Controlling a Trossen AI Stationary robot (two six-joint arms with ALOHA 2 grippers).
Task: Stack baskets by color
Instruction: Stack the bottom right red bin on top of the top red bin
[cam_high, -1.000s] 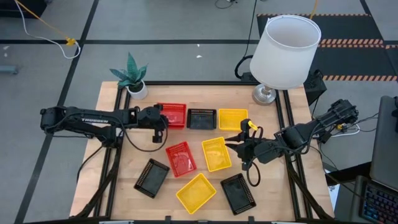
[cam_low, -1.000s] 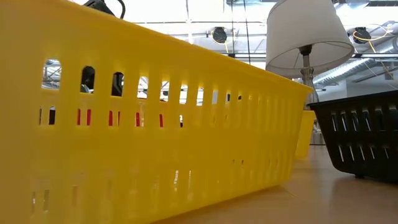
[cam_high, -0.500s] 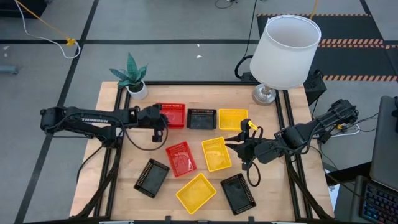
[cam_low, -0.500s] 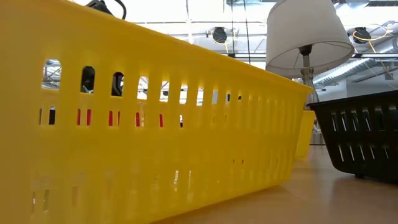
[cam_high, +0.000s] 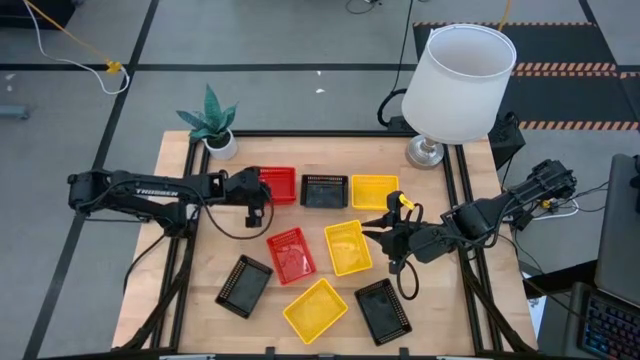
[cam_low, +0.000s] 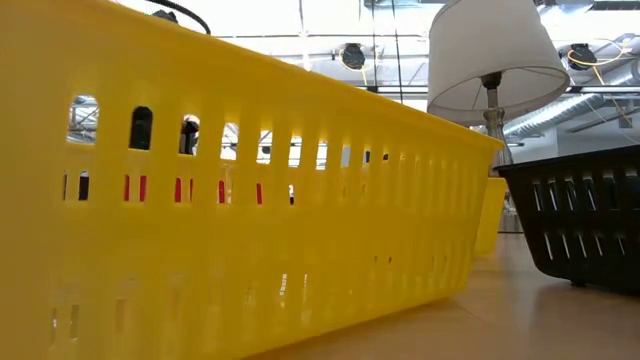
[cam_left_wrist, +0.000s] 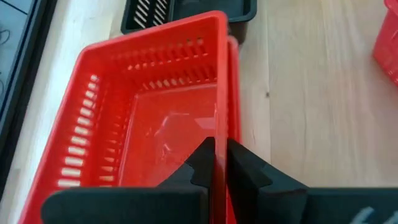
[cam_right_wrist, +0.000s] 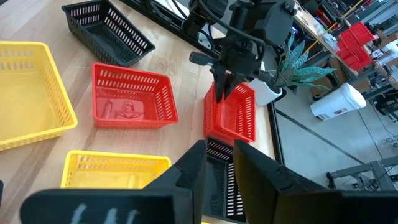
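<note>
Your left gripper (cam_high: 262, 190) sits at the near side wall of the red basket (cam_high: 278, 185) in the back row of the tabletop (cam_high: 185, 300). In the left wrist view its two fingers (cam_left_wrist: 245, 171) stand on either side of that wall with only a slim gap, the red plastic running between them; you can see a second red rim just outside the first, so two red baskets appear nested there. Whether the fingers press the wall or merely flank it, you cannot tell.

Beside that red basket, along the same row, sit a black basket (cam_high: 324, 190) and then a yellow basket (cam_high: 375, 190), each apart from its neighbour. In the middle of the tabletop a lone red basket (cam_high: 291, 254) lies tilted, with a yellow one (cam_high: 348, 247) just beside it. Near the front edge you have a black basket (cam_high: 245, 285) on the left, a yellow one (cam_high: 316, 309) in the centre and another black one (cam_high: 383, 310) to the right.

Your right gripper (cam_high: 385, 231) hangs just beside the middle yellow basket, on its right edge. Its fingers (cam_right_wrist: 264, 168) are partly apart and nothing is between them.

The potted plant (cam_high: 211, 120) stands at the back left corner and the white lamp (cam_high: 458, 85) at the back right.

From the low view, the front yellow basket's slotted wall (cam_low: 250, 210) fills most of your sight, with a black basket (cam_low: 585, 225) at the right.
</note>
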